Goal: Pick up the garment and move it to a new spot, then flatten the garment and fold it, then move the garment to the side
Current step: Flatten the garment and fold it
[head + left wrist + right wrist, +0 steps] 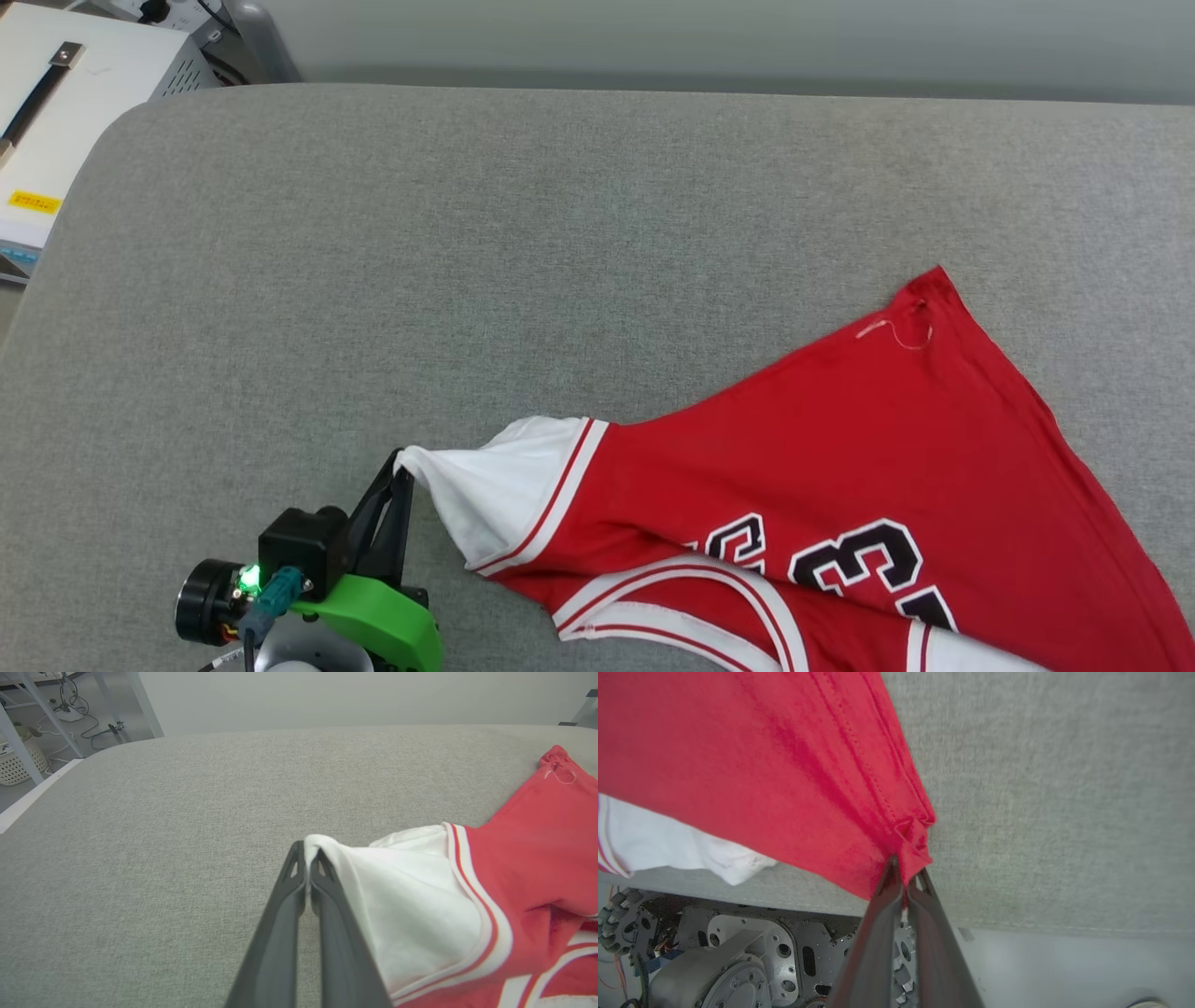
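Observation:
The garment [840, 467], a red jersey with white sleeves and a black-and-white number, lies stretched over the lower right of the grey padded table [467, 261]. My left gripper [403, 469] is shut on the tip of its white sleeve [402, 896], low on the left; the left wrist view shows that gripper [307, 851] pinching the sleeve's edge. My right gripper [906, 868] is shut on a bunched red corner of the garment [784, 765] near the table's front edge. The other white sleeve [668, 849] hangs below the red cloth there.
A white machine [65, 112] with a yellow label stands off the table's far left corner. Beyond the left edge are metal frame legs, cables and a white basket [18, 765]. The robot's wheeled base [714, 961] lies under the front edge. Bare table stretches across the far and left parts.

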Available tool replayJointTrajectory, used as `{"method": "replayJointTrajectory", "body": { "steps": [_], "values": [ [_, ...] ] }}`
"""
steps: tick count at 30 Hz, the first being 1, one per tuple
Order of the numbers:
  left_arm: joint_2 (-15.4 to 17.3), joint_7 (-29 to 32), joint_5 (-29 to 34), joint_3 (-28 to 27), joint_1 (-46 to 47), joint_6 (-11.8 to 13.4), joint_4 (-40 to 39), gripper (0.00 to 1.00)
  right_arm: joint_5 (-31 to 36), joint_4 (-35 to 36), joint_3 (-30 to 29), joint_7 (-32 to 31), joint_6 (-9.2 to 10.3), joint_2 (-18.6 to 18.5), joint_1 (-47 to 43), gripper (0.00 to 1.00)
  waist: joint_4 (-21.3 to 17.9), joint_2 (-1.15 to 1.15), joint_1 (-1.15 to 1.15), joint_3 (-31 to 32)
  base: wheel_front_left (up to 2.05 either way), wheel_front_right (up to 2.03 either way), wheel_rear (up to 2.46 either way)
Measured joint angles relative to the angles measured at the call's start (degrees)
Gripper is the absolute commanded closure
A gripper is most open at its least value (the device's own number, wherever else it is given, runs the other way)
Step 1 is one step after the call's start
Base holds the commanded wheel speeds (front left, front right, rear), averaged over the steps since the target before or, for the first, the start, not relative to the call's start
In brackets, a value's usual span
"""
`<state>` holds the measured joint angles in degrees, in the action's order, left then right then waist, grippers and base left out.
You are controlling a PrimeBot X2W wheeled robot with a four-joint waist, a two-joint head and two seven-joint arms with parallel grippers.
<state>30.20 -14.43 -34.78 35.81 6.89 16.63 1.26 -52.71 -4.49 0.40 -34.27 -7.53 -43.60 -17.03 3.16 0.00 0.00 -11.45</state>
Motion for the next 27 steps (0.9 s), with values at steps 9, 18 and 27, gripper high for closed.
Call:
{"method": "replayJointTrajectory", "body": {
  "steps": [9, 18, 27],
  "values": [
    [-0.03, 0.36, 0.08, 0.49, 0.07, 0.34, 0.26, 1.0, 3.13, -0.44, -2.82, 2.7, 0.0, 6.31, -2.24, 0.0, -0.01, 0.0, 0.0, 0.06, 0.0, 0.0, 0.0],
    [-0.07, 0.88, 0.52, 0.94, 0.18, 0.97, -0.73, 1.0, 5.9, 11.34, -10.39, 4.74, 0.0, 1.51, 5.98, 0.0, 0.89, 0.0, 0.0, 0.25, 0.0, 0.0, 0.0],
    [-1.12, 0.96, 1.16, 2.03, 3.58, 0.25, -0.96, 1.0, 7.36, 13.07, -0.37, -3.87, 0.0, -2.68, 27.87, 0.0, 2.7, 0.0, 0.0, -2.41, 0.0, 0.0, 0.0]
  ]
}}
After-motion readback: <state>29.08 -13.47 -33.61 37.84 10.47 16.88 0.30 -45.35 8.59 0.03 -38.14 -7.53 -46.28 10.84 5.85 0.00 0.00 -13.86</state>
